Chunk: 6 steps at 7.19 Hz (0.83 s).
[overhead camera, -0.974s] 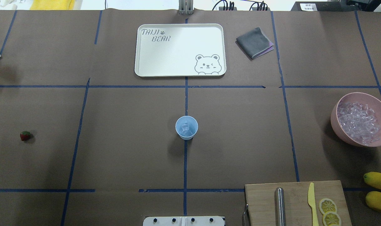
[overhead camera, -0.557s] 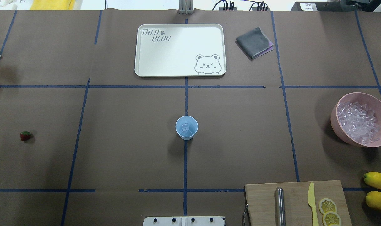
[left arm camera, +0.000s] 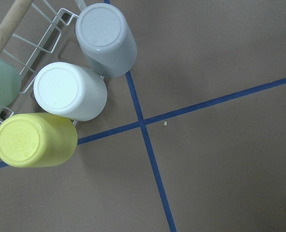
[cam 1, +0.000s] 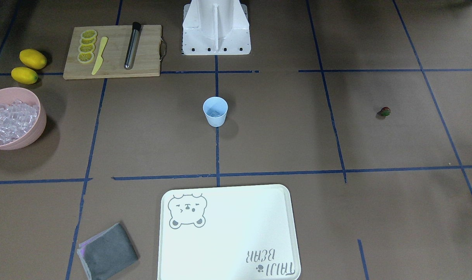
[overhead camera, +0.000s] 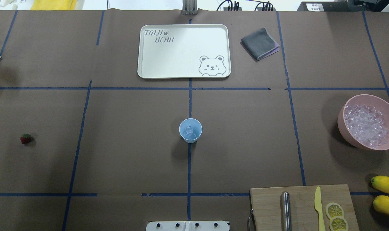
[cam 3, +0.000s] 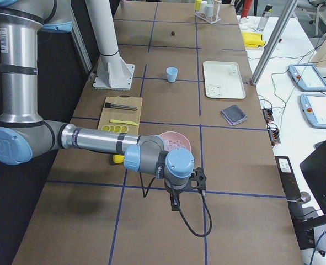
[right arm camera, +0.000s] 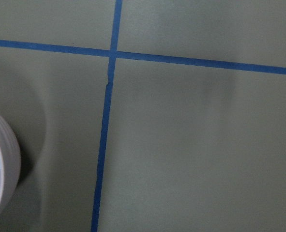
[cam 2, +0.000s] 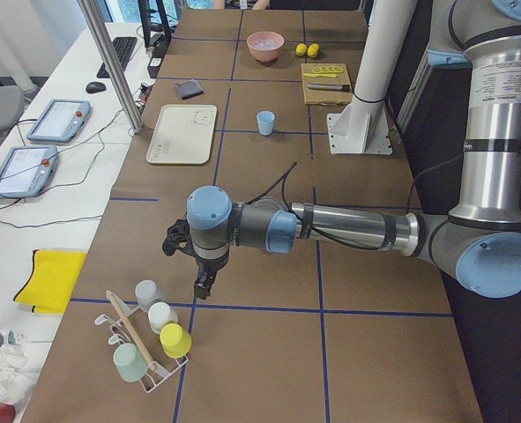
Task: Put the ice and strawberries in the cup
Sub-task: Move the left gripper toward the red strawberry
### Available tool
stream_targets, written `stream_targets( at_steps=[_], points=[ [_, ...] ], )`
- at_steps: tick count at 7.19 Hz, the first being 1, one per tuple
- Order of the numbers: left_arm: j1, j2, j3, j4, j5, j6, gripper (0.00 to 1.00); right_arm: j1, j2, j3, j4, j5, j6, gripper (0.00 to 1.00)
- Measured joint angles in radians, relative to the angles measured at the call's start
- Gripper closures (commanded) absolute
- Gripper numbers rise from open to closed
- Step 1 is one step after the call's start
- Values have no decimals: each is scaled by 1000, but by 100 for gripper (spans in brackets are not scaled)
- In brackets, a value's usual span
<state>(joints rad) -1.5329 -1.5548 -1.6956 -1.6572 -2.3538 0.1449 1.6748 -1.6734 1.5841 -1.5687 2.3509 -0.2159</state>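
Only the shadow (overhead camera: 345, 155) beside the pink bowl (overhead camera: 341, 123) has drifted. Cup (overhead camera: 191, 139), ice (overhead camera: 189, 130) already inside, stands centre-table; strawberry (overhead camera: 26, 138) lies at its nine o'clock, roughly three o'clock from the nearer left gripper (cam 2: 200, 291). Whether that or the right gripper (cam 3: 175, 205) is open, I cannot tell.

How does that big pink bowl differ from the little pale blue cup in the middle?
The round pink bowl is far wider than the tapered pale blue cup. The bowl is heaped with clear ice cubes; the cup holds only a few. Both hold ice.
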Motion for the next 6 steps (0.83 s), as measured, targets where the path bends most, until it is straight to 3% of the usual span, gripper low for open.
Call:
stream_targets(
  at_steps=[2, 4, 6],
  points=[
    [80, 18, -29, -60, 1, -175, 0, -1, -39, 2, 121, -29, 56, 1],
    [218, 76, -41, -269, 18, -444, 0, -3, -49, 2, 157, -47, 58, 1],
    [407, 132, -41, -472, 127, -668, 0, -4, -50, 3, 162, -50, 55, 1]
  ],
)
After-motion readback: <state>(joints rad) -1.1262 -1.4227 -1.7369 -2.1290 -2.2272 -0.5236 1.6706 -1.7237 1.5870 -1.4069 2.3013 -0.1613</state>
